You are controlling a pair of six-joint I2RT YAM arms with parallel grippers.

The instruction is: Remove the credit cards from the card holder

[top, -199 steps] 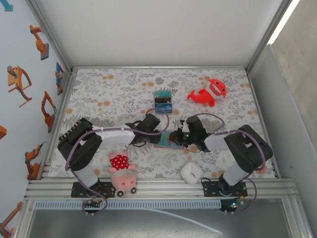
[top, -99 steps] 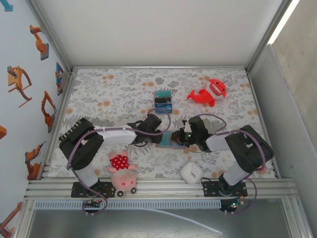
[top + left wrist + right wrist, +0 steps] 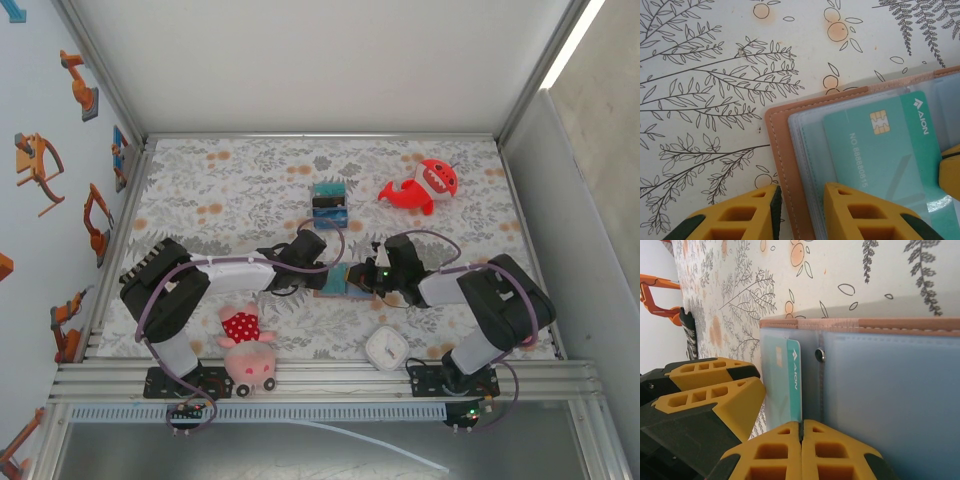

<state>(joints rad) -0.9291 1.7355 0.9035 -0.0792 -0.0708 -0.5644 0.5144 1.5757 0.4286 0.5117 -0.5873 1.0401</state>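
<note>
Between the spread fingers of the left tool (image 3: 801, 200) lies the tan stitched edge of the card holder (image 3: 777, 150), opened flat on the table (image 3: 700, 100). One finger stands just outside that edge over the leaf-patterned cloth, and the other stands over the clear sleeves inside it. I cannot tell whether it bears down on the leather.

Just beyond the inner finger, a teal credit card (image 3: 875, 155) lies chip-up in the top sleeve, reaching toward the opposite arm. At its far end the right tool (image 3: 801, 429) has its fingers pressed together with no gap, and they appear to pinch the card's edge. The two tools are close, with only the card's length between them.

The likely trouble is the pull. If the left tool is not truly pinning the holder, the whole wallet may slide along with the card. If the right tool has caught the sleeve film as well, the sleeve would lift rather than release. A thin, slick card could also slip from so shallow a pinch.
</note>
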